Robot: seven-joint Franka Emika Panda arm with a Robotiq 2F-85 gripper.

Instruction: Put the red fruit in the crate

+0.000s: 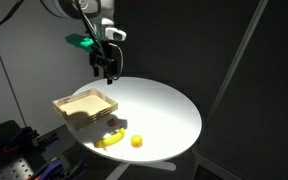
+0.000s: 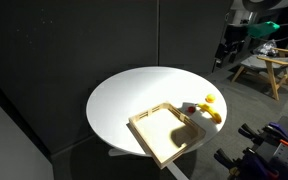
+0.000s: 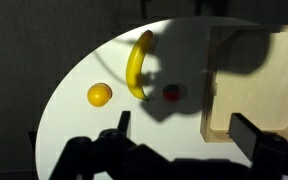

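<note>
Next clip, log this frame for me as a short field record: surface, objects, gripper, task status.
surface: round white table
crate: light wood, looks empty
red fruit: on the table between banana and crate, outside the crate
banana: on the table, beside the red fruit
orange fruit: on the table, apart from the banana
gripper: above the table, jaws open, holding nothing
status: red fruit not yet grasped

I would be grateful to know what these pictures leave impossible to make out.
The crate: wrist view, cut off by the right edge, partly in dark shadow.
The red fruit: too small to make out in both exterior views.
The claw: wrist view, its body dark and cut off by the bottom edge.
</note>
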